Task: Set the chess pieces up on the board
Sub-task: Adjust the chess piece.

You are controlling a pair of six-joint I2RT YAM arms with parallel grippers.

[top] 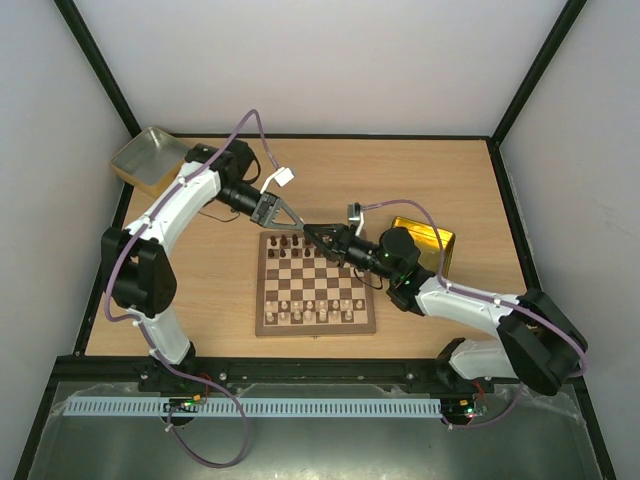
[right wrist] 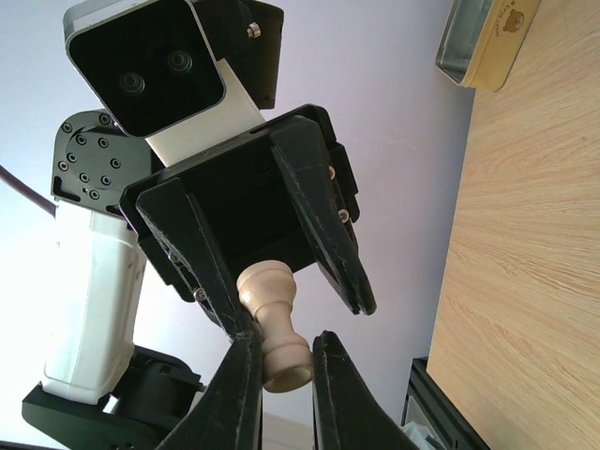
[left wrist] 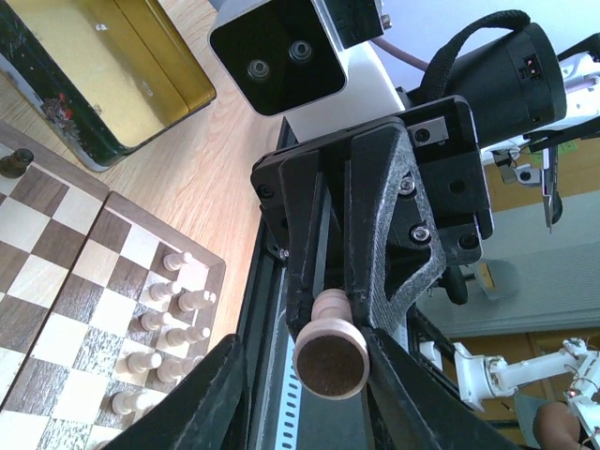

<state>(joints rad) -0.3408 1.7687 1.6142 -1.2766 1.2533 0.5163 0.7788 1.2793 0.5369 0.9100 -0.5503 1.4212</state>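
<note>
We counted one board (top: 316, 285), two gold tins: left tin (top: 138, 162), right tin (top: 430, 240). Two arms (top: 175, 205). One cream piece (right wrist: 274, 328) off the board. Cream and dark pieces on the board were too small to count.

The tabletop (top: 210, 270) is pale, matt grained wood. The board (top: 315, 330) has satin wooden checks. Tins at ten o'clock (top: 135, 165) and three o'clock (top: 425, 235) are glossy gold metal. The fingers (left wrist: 384, 244) are matt black, ridged plastic. The chess piece (right wrist: 267, 300) is smooth cream wood with a fuzzy brown underside.

left hand (top: 292, 218) parted — right hand (top: 312, 233) clamped shut, meeting nose to nose
</note>
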